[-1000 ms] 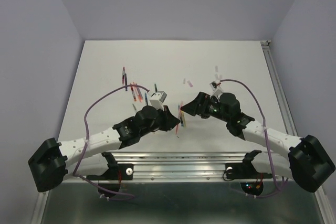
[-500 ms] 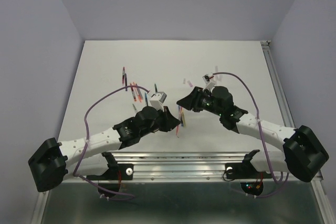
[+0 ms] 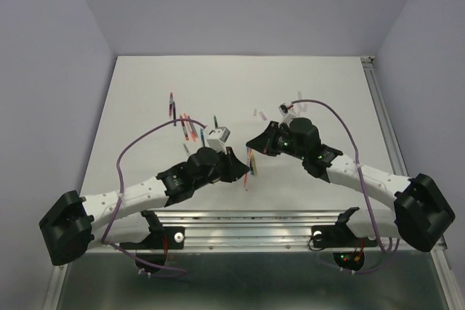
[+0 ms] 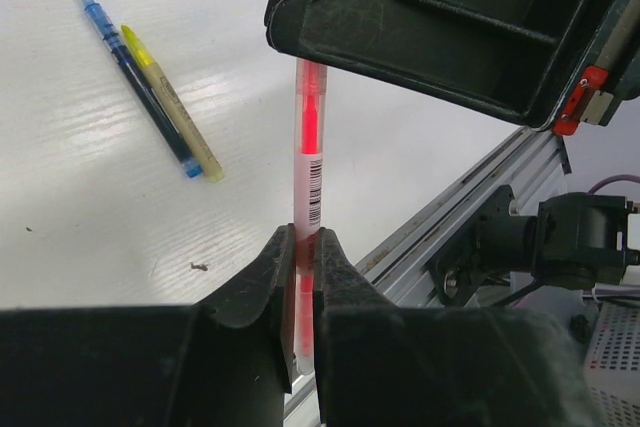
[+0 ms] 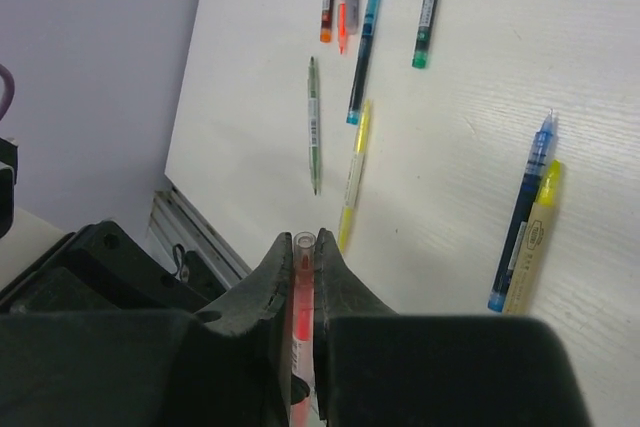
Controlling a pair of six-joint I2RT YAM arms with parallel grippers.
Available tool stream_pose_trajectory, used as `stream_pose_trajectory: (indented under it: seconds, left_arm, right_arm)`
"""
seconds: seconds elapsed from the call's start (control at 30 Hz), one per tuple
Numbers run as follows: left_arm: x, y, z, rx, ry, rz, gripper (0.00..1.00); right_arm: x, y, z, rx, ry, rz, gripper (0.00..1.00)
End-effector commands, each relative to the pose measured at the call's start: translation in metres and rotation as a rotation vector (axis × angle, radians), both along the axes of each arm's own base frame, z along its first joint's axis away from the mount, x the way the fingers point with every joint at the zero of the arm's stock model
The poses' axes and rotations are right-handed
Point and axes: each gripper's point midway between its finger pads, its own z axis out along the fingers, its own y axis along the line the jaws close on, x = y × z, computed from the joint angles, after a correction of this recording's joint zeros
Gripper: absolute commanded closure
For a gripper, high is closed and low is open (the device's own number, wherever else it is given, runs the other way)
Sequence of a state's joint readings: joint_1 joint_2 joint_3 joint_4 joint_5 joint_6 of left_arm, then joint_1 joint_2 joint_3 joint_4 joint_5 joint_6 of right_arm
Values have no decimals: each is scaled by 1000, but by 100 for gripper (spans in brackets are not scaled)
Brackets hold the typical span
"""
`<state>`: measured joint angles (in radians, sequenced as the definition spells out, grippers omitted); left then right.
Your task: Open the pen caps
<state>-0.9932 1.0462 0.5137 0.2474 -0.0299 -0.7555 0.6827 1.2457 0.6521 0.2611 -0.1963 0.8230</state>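
Note:
A red pen [image 4: 308, 162] is held in the air between the two arms above the table's near part. My left gripper [image 4: 303, 252] is shut on its lower body. My right gripper [image 5: 303, 247] is shut on the other end, where the pale translucent pen cap [image 5: 304, 243] shows between the fingertips. In the left wrist view the right gripper [image 4: 430, 37] covers the pen's top. From the top view, the left gripper [image 3: 242, 168] and right gripper [image 3: 254, 143] meet at the pen [image 3: 251, 159].
Several loose pens [image 3: 185, 125] lie left of centre on the white table [image 3: 327, 78]. A blue pen [image 4: 140, 77] and a yellow pen [image 4: 175, 107] lie side by side. Small pale bits [image 3: 259, 114] lie further back. The metal rail [image 3: 247, 219] runs along the near edge.
My right gripper has moved left onto the pen's upper end and closed on the cap from wide open. The left gripper has kept still, gripping the pen.

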Motion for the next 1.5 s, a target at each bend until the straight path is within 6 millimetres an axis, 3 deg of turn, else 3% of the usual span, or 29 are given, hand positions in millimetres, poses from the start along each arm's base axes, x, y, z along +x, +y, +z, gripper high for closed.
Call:
stream_pose_trajectory:
  seconds: [0.0,0.17,0.3,0.57,0.8,0.93,0.97,1.0,1.03,1.07,1.1,1.17,1.23,1.27,1.33,1.47]
  left_arm:
    - [-6,-2,5,-60,5,-15,100]
    - [-26,0,-16,-56,88,-69,100]
    - [-36,5,-32,-42,139,-71,100]
    - [-42,8,-40,-40,169,-76,100]
    - [-45,7,-45,-28,188,-81,100]
    - [-41,7,-40,-17,164,-79,100]
    - [-38,2,-30,-28,144,-82,95]
    - [-35,2,-27,-13,118,-90,85]
    - [-31,-2,-16,-24,93,-93,61]
    - [-27,-3,-12,-20,70,-88,46]
    - [-23,-4,-8,-11,42,-87,38]
    - [-16,-10,7,-18,-2,-85,24]
    - [-8,-13,7,15,-30,-79,19]
    - [-4,-18,16,7,-44,-81,17]
    - [3,-27,19,27,-64,-93,16]
    - [14,-42,25,45,-95,-108,17]
  right_arm:
    - [41,-23,9,-135,-64,-219,99]
    - [82,-52,-4,-237,-58,-355,99]
    - [119,-87,-18,-272,-15,-451,99]
    - [148,-116,-44,-308,35,-518,99]
    - [159,-119,-38,-286,20,-530,99]
    - [141,-99,-34,-218,20,-403,99]
    - [134,-94,-32,-199,21,-362,99]
    - [126,-93,-28,-185,17,-343,99]
    - [118,-89,-25,-166,18,-306,99]
    - [111,-85,-22,-146,21,-278,99]
    - [104,-82,-12,-117,2,-250,99]
    - [80,-72,-13,-68,26,-159,99]
    - [64,-66,1,-18,9,-99,99]
    - [48,-62,-5,7,43,-47,99]
    - [27,-54,4,51,34,26,99]
    - [3,-47,14,95,34,80,99]
